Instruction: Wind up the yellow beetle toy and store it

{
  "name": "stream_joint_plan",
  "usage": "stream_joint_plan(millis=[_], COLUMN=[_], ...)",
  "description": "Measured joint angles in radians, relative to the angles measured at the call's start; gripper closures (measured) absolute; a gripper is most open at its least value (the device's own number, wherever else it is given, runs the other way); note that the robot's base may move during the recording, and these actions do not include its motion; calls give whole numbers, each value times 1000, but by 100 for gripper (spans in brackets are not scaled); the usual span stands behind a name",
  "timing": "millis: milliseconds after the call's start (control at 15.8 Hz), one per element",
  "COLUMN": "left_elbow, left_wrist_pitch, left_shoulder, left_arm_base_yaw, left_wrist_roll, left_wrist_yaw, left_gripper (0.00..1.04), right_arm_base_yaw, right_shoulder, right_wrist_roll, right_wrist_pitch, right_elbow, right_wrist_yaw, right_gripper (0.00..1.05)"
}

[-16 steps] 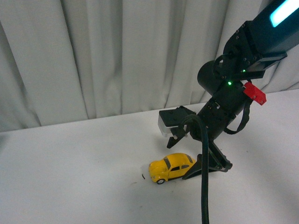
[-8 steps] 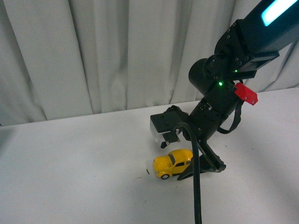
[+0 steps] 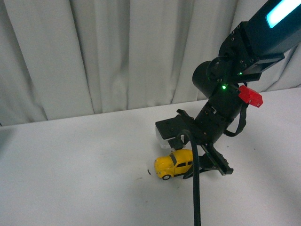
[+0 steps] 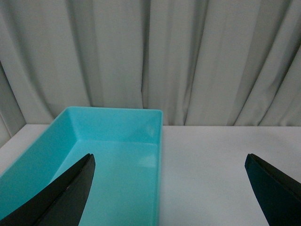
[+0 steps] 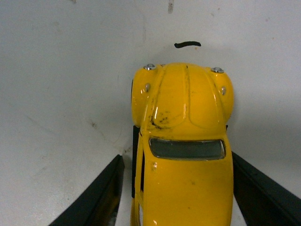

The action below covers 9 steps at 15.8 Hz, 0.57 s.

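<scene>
The yellow beetle toy [image 3: 174, 164] stands on its wheels on the white table, nose pointing left. My right gripper [image 3: 192, 165] is lowered over its rear half, open, one black finger on each side of the body. In the right wrist view the yellow beetle toy [image 5: 183, 146] fills the space between the two fingers [image 5: 96, 197], with a narrow gap on one side and the other finger close against it. My left gripper [image 4: 171, 188] is open and holds nothing; it hovers by the rim of a turquoise bin [image 4: 70, 155].
A white table [image 3: 75, 174] runs back to a pale pleated curtain [image 3: 108, 52]. The right arm's black cable [image 3: 195, 188] hangs down in front of the car. A small dark mark [image 3: 148, 172] lies on the table just ahead of the car's nose.
The right gripper has settled lower and closer round the car's rear. The car stands where it stood a second ago.
</scene>
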Motion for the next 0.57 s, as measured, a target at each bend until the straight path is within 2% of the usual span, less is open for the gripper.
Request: stream_joint_plan(millis=[127,571], left_elbow=[0,0], left_wrist_pitch=[0,0], left_shoulder=[0,0], left_arm_base_yaw=[0,0], left_wrist_roll=[0,0], left_wrist_yaw=[0,0], left_gripper=[7,7], right_arm_base_yaw=[1,1], right_shoulder=[-1,-3], right_wrist_roll=[-1,18], right_wrist_pitch=[9,11], right_elbow=[-6,-8], right_wrist_yaw=[2,19], right_gripper=[57,61])
